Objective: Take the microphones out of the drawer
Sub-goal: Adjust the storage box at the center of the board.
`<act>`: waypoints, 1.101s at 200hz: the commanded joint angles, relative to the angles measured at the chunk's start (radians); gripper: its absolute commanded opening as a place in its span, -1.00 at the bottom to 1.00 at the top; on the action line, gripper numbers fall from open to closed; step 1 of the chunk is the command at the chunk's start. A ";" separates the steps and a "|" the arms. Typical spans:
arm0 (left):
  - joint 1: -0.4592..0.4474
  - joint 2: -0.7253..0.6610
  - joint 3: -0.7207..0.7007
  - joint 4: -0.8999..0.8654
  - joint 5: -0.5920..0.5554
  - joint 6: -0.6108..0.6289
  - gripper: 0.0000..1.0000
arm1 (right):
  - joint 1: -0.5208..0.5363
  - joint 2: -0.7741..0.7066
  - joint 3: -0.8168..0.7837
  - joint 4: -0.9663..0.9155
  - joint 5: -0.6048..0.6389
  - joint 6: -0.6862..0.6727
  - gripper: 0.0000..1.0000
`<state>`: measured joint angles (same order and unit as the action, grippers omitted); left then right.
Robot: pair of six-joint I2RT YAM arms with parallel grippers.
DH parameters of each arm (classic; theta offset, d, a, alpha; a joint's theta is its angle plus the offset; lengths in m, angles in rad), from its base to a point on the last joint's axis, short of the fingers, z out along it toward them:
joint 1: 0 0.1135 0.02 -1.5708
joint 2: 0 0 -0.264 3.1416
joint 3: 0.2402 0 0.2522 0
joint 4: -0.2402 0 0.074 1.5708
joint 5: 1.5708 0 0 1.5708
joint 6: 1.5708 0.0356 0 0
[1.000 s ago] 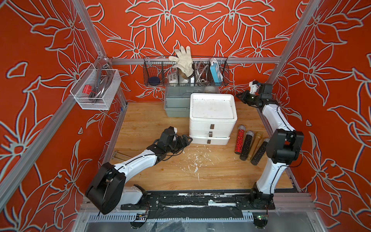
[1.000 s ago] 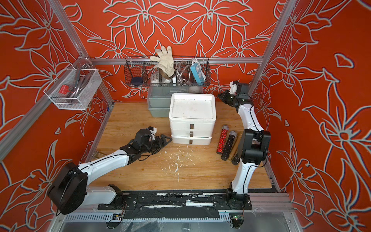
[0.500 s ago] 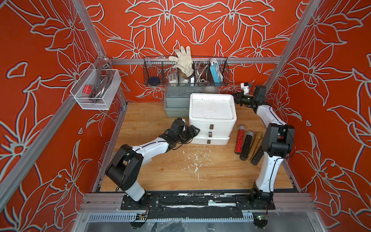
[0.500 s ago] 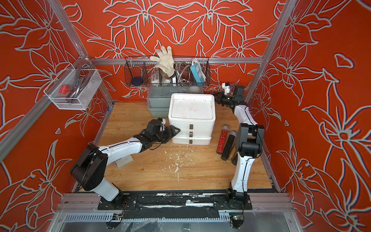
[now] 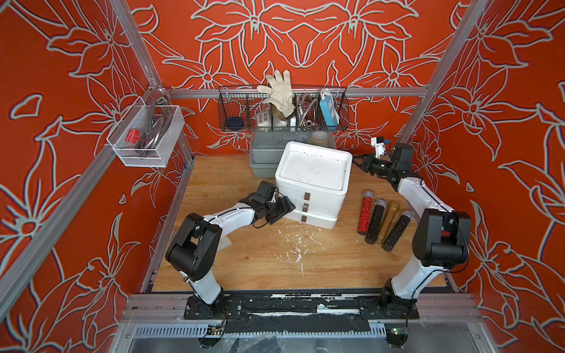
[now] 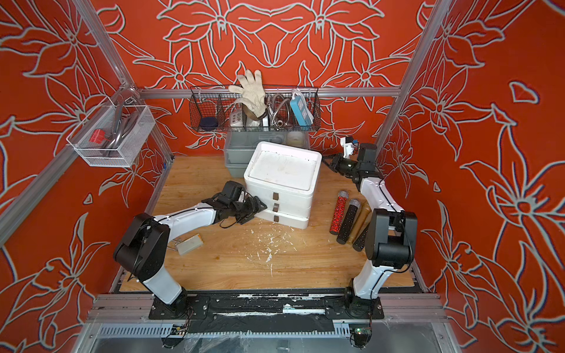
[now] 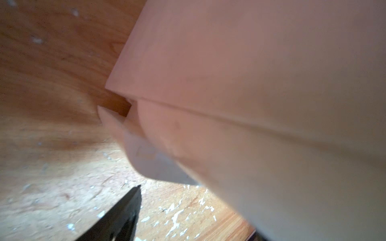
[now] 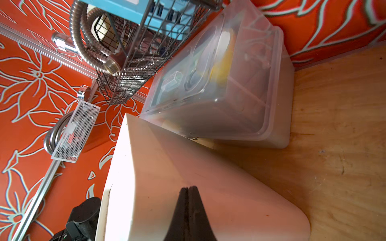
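Note:
The white foam drawer unit (image 5: 312,174) (image 6: 282,171) stands mid-table, slightly skewed, with three brown-handled drawers; the lowest drawer (image 5: 315,220) juts out a little. What lies inside is hidden. Several glittery microphones (image 5: 365,212) (image 6: 338,212) lie side by side on the table to the unit's right. My left gripper (image 5: 289,211) (image 6: 256,211) is open at the unit's front left corner, low down; one dark finger (image 7: 123,217) shows beside the foam. My right gripper (image 5: 356,160) (image 6: 327,160) (image 8: 189,188) is shut and empty, its tip against the unit's upper right side.
A grey lidded bin (image 5: 264,152) (image 8: 240,94) sits right behind the unit. A wire basket (image 5: 282,110) hangs on the back wall and a mesh basket (image 5: 146,134) on the left wall. A small block (image 6: 189,244) and white crumbs (image 5: 293,244) lie on the wood.
My left arm shifted slightly at the unit's front left corner. My right gripper moved from the wall to the unit's right side. The unit has turned slightly.

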<state>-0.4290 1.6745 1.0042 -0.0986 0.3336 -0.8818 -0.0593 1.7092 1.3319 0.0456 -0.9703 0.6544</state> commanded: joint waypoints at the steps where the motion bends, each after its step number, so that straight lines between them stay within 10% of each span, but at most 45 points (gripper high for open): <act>1: 0.054 -0.042 0.050 0.141 -0.168 0.018 0.69 | 0.127 -0.069 -0.019 -0.095 -0.142 -0.079 -1.00; 38: 0.065 -0.112 -0.022 0.121 -0.115 0.053 0.72 | 0.176 -0.140 -0.071 -0.130 -0.098 -0.105 -1.00; 80: 0.061 -0.163 -0.417 0.659 -0.025 -0.377 0.61 | 0.171 -0.239 -0.073 -0.254 0.024 -0.193 -1.00; 128: 0.025 0.035 -0.529 1.177 -0.065 -0.611 0.56 | 0.162 -0.303 -0.031 -0.302 0.125 -0.200 -0.01; 220: -0.035 0.166 -0.640 1.411 -0.126 -0.718 0.17 | 0.168 -0.333 0.030 -0.399 0.178 -0.262 0.16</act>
<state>-0.4358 1.8164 0.3939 1.2171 0.2356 -1.5658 0.0986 1.4048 1.3392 -0.3214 -0.8135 0.4240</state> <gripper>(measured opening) 0.624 0.582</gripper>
